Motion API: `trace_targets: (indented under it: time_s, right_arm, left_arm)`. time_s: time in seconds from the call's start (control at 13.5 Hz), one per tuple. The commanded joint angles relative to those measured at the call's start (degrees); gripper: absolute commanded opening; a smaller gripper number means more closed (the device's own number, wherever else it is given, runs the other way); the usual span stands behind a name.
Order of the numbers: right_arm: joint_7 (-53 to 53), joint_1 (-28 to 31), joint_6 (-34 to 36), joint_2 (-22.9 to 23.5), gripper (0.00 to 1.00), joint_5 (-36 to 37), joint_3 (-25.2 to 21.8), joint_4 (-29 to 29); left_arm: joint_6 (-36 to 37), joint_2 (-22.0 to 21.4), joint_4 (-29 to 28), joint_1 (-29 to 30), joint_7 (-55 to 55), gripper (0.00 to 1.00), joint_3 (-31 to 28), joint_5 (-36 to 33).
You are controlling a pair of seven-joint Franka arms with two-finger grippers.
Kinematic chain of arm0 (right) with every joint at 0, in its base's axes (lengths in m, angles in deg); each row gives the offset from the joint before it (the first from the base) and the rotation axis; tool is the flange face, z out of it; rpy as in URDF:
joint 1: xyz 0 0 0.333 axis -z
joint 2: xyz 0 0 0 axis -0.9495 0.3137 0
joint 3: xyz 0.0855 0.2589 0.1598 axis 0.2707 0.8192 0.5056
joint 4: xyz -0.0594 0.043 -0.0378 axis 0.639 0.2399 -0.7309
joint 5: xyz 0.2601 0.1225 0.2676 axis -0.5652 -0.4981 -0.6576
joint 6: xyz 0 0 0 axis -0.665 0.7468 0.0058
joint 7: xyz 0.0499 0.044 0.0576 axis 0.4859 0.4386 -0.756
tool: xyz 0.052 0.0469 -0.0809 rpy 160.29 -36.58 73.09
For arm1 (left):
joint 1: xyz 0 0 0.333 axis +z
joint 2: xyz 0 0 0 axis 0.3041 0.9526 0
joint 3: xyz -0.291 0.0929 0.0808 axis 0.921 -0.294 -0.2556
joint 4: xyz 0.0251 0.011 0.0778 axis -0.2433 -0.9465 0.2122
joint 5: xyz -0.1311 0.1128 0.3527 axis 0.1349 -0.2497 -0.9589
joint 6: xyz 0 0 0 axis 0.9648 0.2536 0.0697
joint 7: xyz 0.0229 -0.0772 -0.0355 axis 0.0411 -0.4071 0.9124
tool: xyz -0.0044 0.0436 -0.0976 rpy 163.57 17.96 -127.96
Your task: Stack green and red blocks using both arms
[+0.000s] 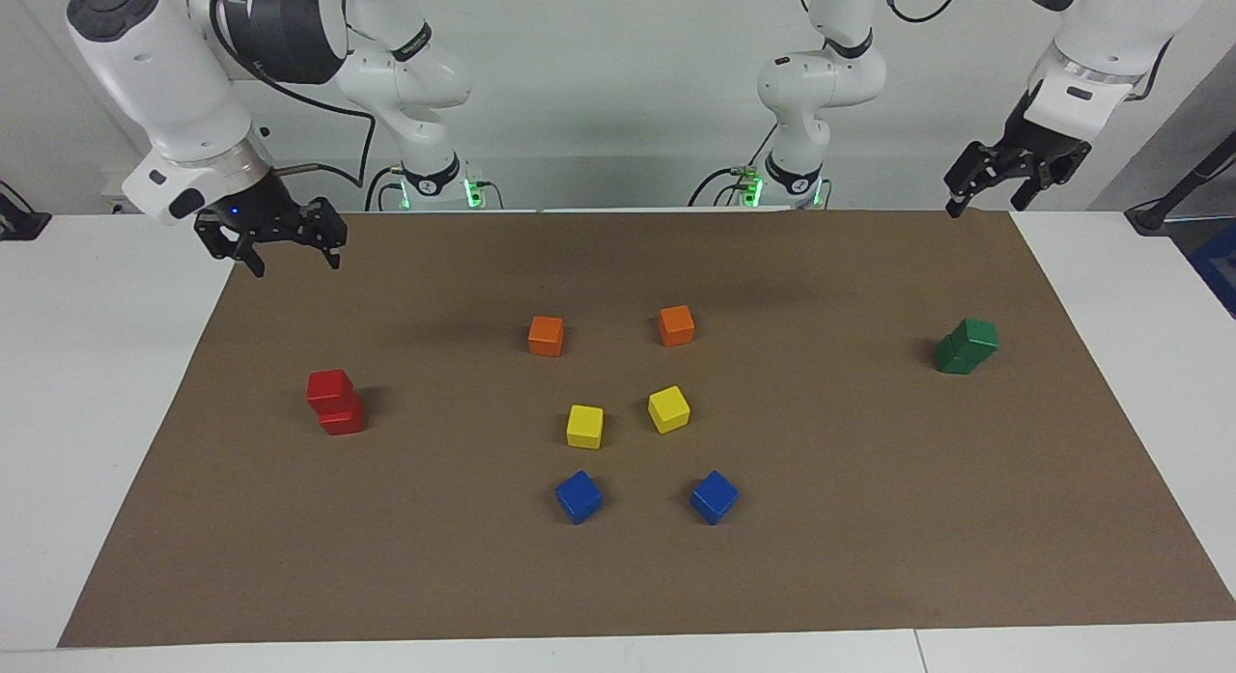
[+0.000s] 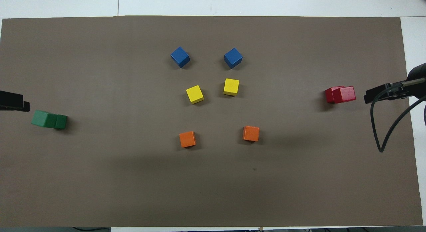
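Two red blocks form a slightly skewed stack (image 1: 329, 390) (image 2: 344, 94) on the brown mat toward the right arm's end. Two green blocks form a similar skewed stack (image 1: 977, 335) (image 2: 41, 118) toward the left arm's end. My right gripper (image 1: 294, 258) (image 2: 382, 94) hangs open and empty over the mat's edge at the right arm's end, apart from the red stack. My left gripper (image 1: 985, 198) (image 2: 13, 101) hangs open and empty, high over the mat's edge at the left arm's end, well clear of the green stack.
In the middle of the brown mat (image 1: 618, 576) lie two orange cubes (image 1: 546, 335) (image 1: 676, 324), two yellow cubes (image 1: 584, 427) (image 1: 668, 408) and two blue cubes (image 1: 578, 496) (image 1: 714, 496). A black cable (image 2: 382, 132) loops down from the right arm.
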Motion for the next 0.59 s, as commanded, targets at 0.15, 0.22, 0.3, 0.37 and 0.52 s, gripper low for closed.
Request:
trace_targets:
  time_s: [0.15,0.22,0.3,0.37,0.52]
  right_arm:
    - [1.00,0.18,1.27,0.35,1.00,-0.09,0.36,1.09]
    - [1.00,0.18,1.27,0.35,1.00,-0.18,0.36,1.01]
    - [1.00,0.18,1.27,0.35,1.00,-0.18,0.36,0.92]
    - [1.08,0.18,1.27,0.26,1.00,-0.18,0.36,0.83]
    - [1.26,0.27,1.18,0.17,1.00,-0.09,0.36,0.57]
  left_arm:
    - [-0.84,-0.77,-0.47,-0.51,-0.95,1.00,-0.35,-0.35]
    - [-0.84,-0.77,-0.47,-0.42,-0.95,1.00,-0.35,-0.35]
    - [-0.84,-0.77,-0.47,-0.42,-0.95,1.00,-0.35,-0.35]
    - [-0.93,-0.77,-0.47,-0.33,-0.95,1.00,-0.35,-0.35]
    - [-0.84,-0.77,-0.47,-0.33,-0.95,1.00,-0.35,-0.35]
